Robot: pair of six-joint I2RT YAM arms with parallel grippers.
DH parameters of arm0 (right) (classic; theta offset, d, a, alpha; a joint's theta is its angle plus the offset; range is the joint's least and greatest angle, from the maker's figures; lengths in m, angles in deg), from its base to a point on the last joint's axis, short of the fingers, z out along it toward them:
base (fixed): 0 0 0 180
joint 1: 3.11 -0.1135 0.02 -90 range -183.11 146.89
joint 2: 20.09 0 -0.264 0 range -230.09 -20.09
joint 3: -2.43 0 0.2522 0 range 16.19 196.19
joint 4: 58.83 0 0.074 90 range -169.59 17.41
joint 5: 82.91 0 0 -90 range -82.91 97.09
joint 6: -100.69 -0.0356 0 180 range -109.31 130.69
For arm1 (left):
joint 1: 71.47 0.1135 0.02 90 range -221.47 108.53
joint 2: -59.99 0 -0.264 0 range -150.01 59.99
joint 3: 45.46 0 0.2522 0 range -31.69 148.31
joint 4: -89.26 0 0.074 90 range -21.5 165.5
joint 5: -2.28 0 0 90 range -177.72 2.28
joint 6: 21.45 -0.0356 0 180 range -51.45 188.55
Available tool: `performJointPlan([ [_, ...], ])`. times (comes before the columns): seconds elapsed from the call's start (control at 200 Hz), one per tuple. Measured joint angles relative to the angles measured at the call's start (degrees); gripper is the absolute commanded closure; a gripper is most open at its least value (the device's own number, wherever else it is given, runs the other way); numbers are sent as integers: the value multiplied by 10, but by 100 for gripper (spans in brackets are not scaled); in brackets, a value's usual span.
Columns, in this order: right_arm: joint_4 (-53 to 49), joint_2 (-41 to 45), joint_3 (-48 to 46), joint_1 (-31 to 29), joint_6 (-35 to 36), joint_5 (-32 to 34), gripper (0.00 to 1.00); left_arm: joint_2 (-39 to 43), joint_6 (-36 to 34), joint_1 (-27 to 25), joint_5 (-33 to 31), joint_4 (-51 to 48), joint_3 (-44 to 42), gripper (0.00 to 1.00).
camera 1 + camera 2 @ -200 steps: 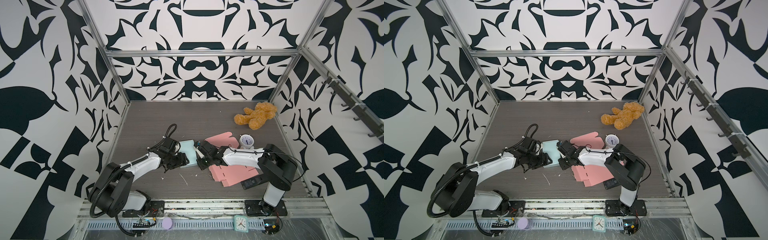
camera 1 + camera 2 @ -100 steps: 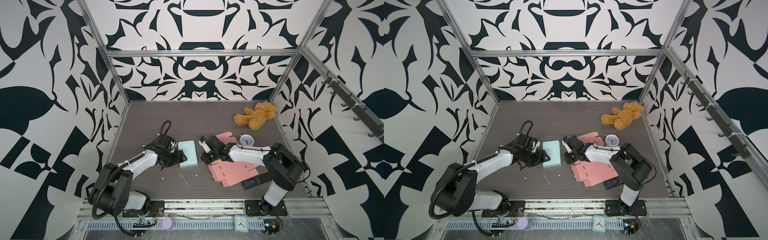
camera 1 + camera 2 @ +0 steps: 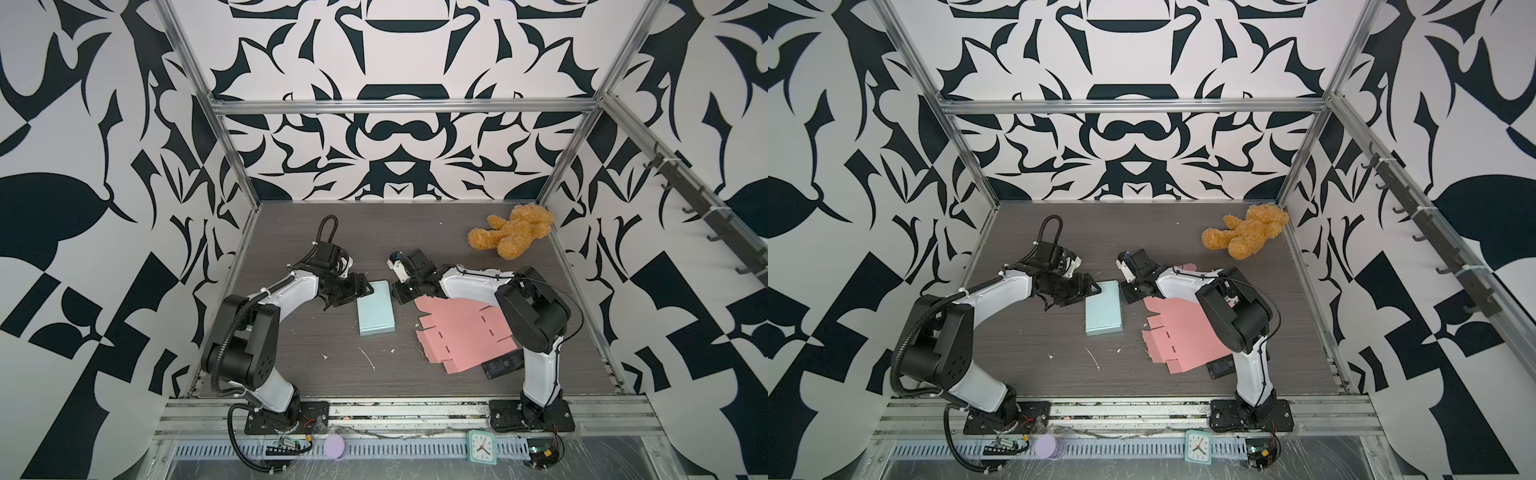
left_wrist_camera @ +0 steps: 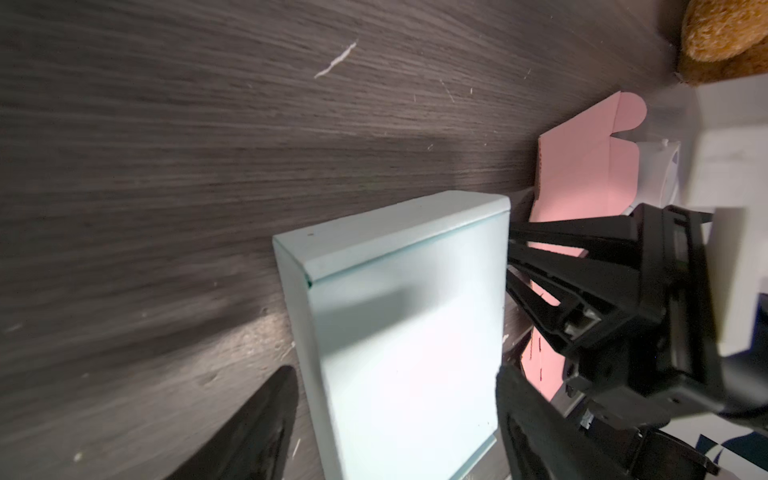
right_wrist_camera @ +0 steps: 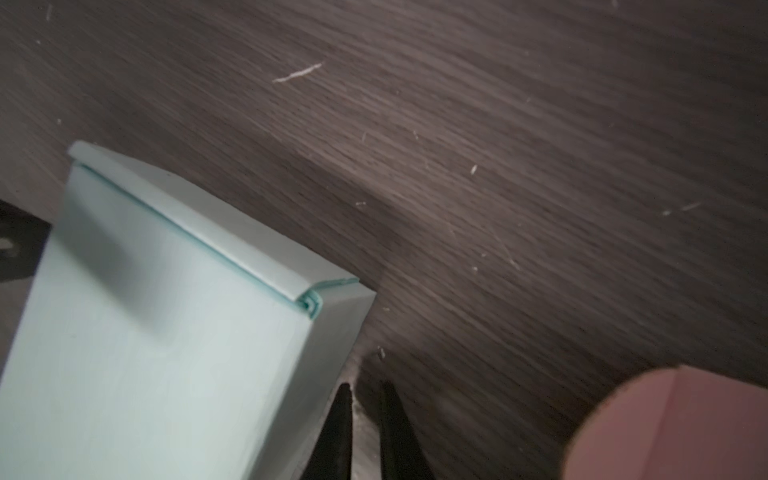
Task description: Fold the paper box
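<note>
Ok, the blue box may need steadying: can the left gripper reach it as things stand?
Probably yes: the left gripper is open with a finger either side of the blue box; the shut right gripper beside it may crowd.

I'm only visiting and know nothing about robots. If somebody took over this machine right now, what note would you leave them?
Left gripper: open, its jaws either side of one end of the blue box, not clamping it.
Right gripper: almost closed and empty, just beside the box.
Where things are: the blue box lies flat on the table between the two arms. The pink sheets lie flat under the right arm.
Done: the blue box looks fully folded and closed.
Left: probably only to pull both arms back. The pink sheets are unfolded, and I cannot tell whether they belong to the job.
</note>
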Motion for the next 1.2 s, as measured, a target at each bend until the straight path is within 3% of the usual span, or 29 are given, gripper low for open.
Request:
performJointPlan([
  [0.805, -6, -11, 18, -3, -5, -3, 84, -76, 3, 0, 11, 8, 54, 24],
  [1.2, -4, 73, -81, -23, -21, -11, 68, -103, -6, 30, 24, 11, 89, 18],
])
